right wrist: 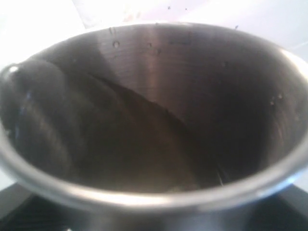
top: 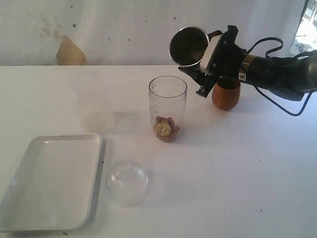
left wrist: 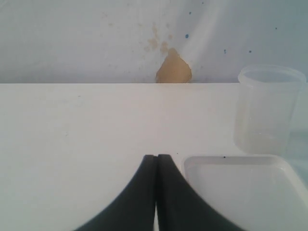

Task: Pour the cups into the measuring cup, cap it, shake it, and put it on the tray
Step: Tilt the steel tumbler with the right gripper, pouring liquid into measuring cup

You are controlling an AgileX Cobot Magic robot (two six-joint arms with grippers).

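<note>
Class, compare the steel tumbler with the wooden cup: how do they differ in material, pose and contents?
The steel tumbler is shiny metal; the wooden cup is matte brown. The steel tumbler is held aloft, tipped sideways with its mouth showing; the wooden cup rests on the table. The steel tumbler holds liquid; the wooden cup's inside is hidden. Both are round cups.

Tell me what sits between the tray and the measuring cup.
Only the clear dome lid, close by the tray, short of the measuring cup; the exterior view shows it.

Nothing readable. Graduation marks on measuring cup (top: 168,106), just below right gripper (top: 200,57), too small to read. Sticker (top: 243,77) behind the gripper is illegible.
</note>
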